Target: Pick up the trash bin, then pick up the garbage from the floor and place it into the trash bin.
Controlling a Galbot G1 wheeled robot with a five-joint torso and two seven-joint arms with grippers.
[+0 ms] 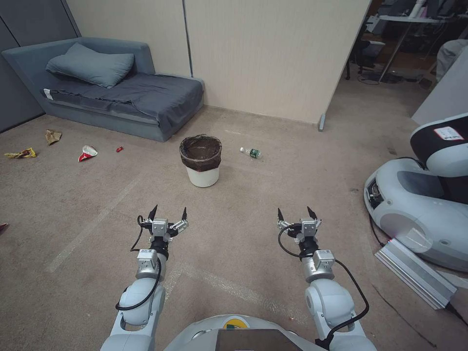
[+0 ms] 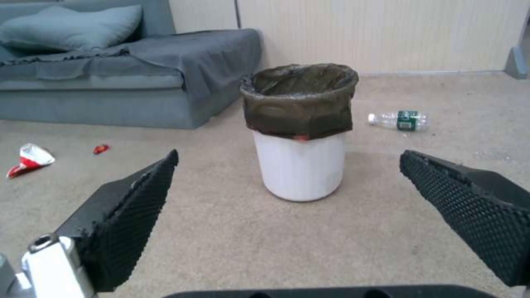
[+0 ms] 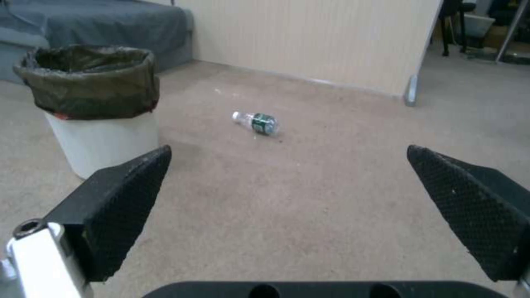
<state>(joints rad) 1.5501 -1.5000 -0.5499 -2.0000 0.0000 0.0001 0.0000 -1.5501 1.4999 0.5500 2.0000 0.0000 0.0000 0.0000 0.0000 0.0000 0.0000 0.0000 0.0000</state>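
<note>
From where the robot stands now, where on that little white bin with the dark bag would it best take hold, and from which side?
Probably the rim. The trash bin stands upright on the carpet, its mouth open and the liner folded over the edge, so one finger could go inside and one outside. The open left gripper is nearest and its wrist view faces the bin squarely, so coming from the robot's side, slightly above, looks simplest. The smooth round wall seems too wide to clasp.

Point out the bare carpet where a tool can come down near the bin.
Bare carpet lies between the bin and both open tools, left and right. Another free strip runs between bin and bottle. Litter gathers to the left: cup, wrapper, paper bag. The sofa stands behind.
</note>
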